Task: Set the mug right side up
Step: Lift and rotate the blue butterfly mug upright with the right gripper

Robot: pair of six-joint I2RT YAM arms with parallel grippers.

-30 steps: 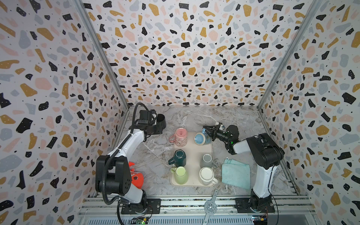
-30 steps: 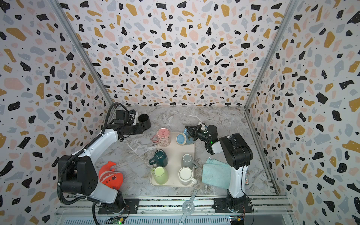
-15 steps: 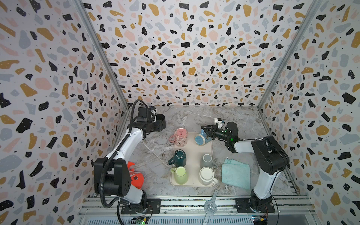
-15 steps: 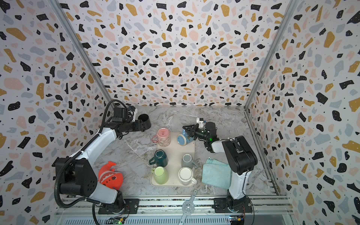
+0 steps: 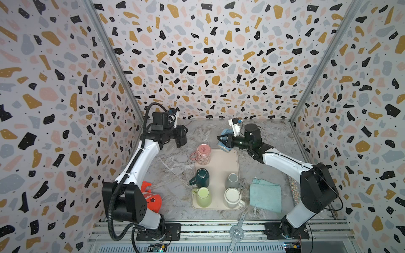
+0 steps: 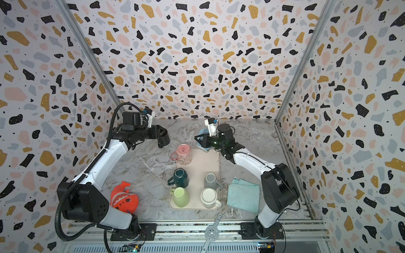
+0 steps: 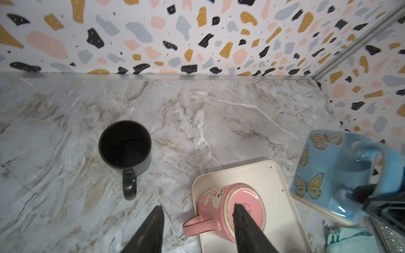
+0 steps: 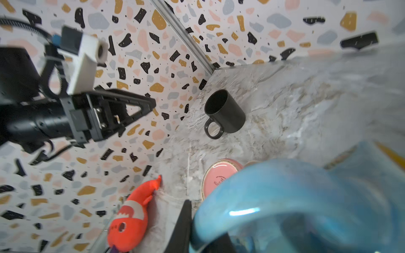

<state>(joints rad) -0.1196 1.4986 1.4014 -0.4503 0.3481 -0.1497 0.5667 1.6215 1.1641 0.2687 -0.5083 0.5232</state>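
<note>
The blue butterfly mug (image 5: 225,149) (image 6: 205,149) hangs tilted above the far right corner of the beige tray (image 5: 221,166). My right gripper (image 5: 221,140) (image 8: 203,232) is shut on its handle. In the left wrist view the blue mug (image 7: 324,166) leans with its handle to the right. My left gripper (image 5: 177,131) (image 7: 197,207) is open and holds nothing, above the table's back left. It stays apart from the upside-down pink mug (image 7: 245,197) (image 5: 203,153).
A black mug (image 7: 125,144) (image 8: 225,111) stands upright on the marble near the back left. A dark green mug (image 5: 202,176), a grey one (image 5: 232,179), a light green one (image 5: 203,196) and a white one (image 5: 232,196) sit on the tray. Red fish toy (image 5: 151,196) front left, teal cloth (image 5: 266,193) front right.
My right gripper has lifted the blue mug off the tray and swung it up and back. The left arm has shifted slightly and stays open.
</note>
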